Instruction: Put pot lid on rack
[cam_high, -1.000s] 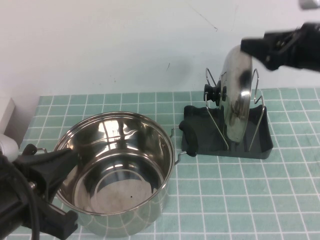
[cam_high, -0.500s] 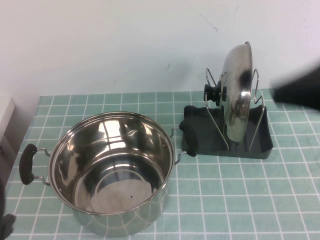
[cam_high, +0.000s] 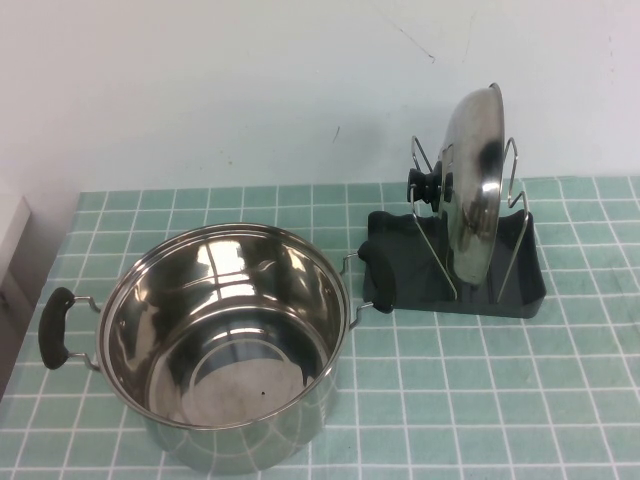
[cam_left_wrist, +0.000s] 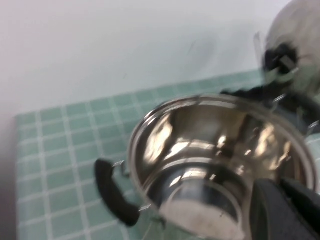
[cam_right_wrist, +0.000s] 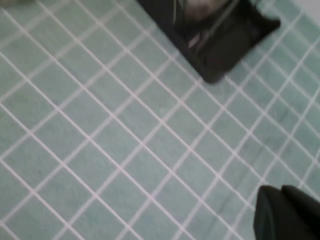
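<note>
The pot lid (cam_high: 475, 185) stands on edge in the rack (cam_high: 520, 292), leaning between its two wire loops (cam_high: 512, 160), with its black knob (cam_high: 424, 187) facing the pot. No gripper touches it. Neither arm shows in the high view. In the left wrist view my left gripper (cam_left_wrist: 279, 184) hangs near the pot (cam_left_wrist: 210, 150), fingers together and empty; the lid (cam_left_wrist: 295, 35) shows blurred beyond it. In the right wrist view my right gripper (cam_right_wrist: 277, 190) is over bare tiles, fingers together and empty, apart from the rack (cam_right_wrist: 225, 45).
A deep steel pot (cam_high: 225, 340) with two black handles (cam_high: 55, 327) stands open at the front left, one handle close to the rack. Green tiled tabletop (cam_high: 500, 400) lies around them. A white wall (cam_high: 250, 90) runs behind.
The right arm left the lid's top and pulled away to the right, out of the high view. The left arm withdrew from beside the pot, out of view. The lid stays in the rack.
</note>
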